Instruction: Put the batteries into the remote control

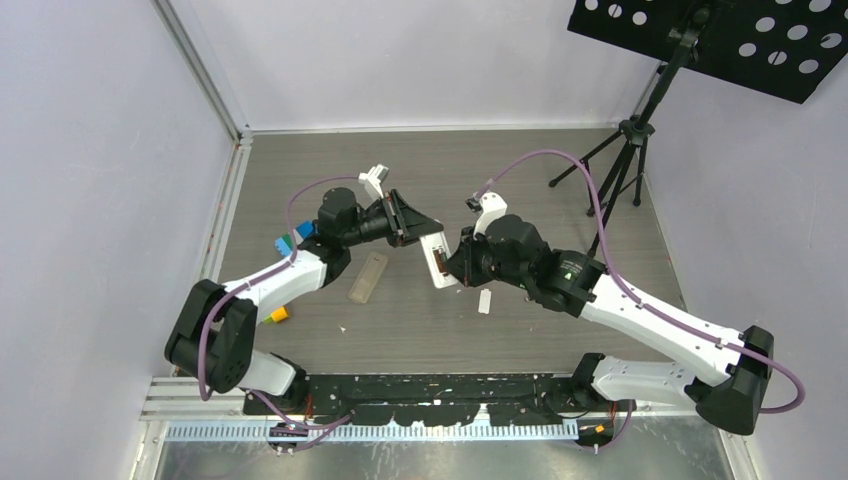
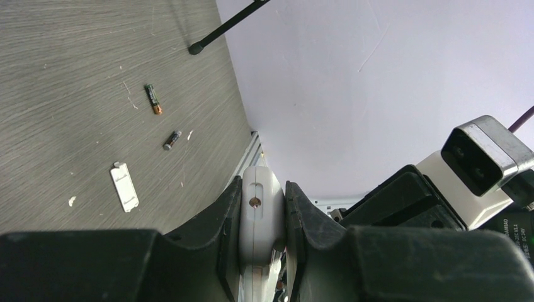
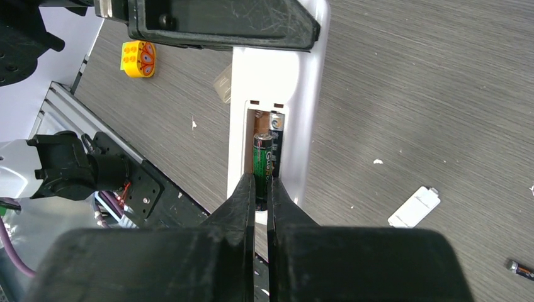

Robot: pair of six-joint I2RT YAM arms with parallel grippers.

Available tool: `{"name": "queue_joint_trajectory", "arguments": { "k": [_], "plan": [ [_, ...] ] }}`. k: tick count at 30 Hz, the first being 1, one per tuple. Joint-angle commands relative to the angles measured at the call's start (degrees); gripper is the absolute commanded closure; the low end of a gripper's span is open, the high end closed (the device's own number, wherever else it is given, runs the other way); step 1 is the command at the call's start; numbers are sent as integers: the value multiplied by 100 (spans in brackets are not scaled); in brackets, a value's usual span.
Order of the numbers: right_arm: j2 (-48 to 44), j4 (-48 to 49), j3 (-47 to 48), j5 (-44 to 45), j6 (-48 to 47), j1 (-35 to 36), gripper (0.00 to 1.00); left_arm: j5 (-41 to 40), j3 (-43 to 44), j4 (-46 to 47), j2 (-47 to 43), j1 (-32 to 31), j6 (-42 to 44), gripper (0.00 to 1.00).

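My left gripper (image 2: 262, 217) is shut on one end of the white remote control (image 2: 261, 207) and holds it above the table, as the top view (image 1: 437, 258) shows. Its back faces my right wrist camera, with the dark recess (image 3: 267, 148) open. One battery (image 3: 277, 139) lies in the recess. My right gripper (image 3: 261, 189) is shut on a green-labelled battery (image 3: 262, 165) whose far end is in the recess beside the first. Two loose batteries (image 2: 153, 99) (image 2: 172, 139) lie on the table.
The white battery cover (image 1: 485, 301) lies on the table below the remote. A translucent grey-tan bar (image 1: 368, 277) lies to the left. A yellow toy block (image 3: 138, 58) and blue-green blocks (image 1: 290, 238) sit near the left arm. A tripod (image 1: 625, 150) stands at the back right.
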Motion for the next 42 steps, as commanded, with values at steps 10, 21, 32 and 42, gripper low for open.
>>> {"name": "queue_joint_trajectory", "arguments": {
  "k": [10, 21, 32, 42],
  "plan": [
    [227, 185, 301, 178, -60, 111, 82, 17, -41, 533, 36, -16, -225, 100],
    [137, 318, 253, 274, 55, 110, 72, 19, -40, 533, 22, -16, -302, 100],
    [-242, 858, 88, 655, 557, 111, 69, -425, -267, 998, -228, -5, -1054, 100],
    [-847, 1741, -126, 831, 1114, 111, 56, -1313, -521, 1067, -948, -7, -2070, 100]
  ]
}}
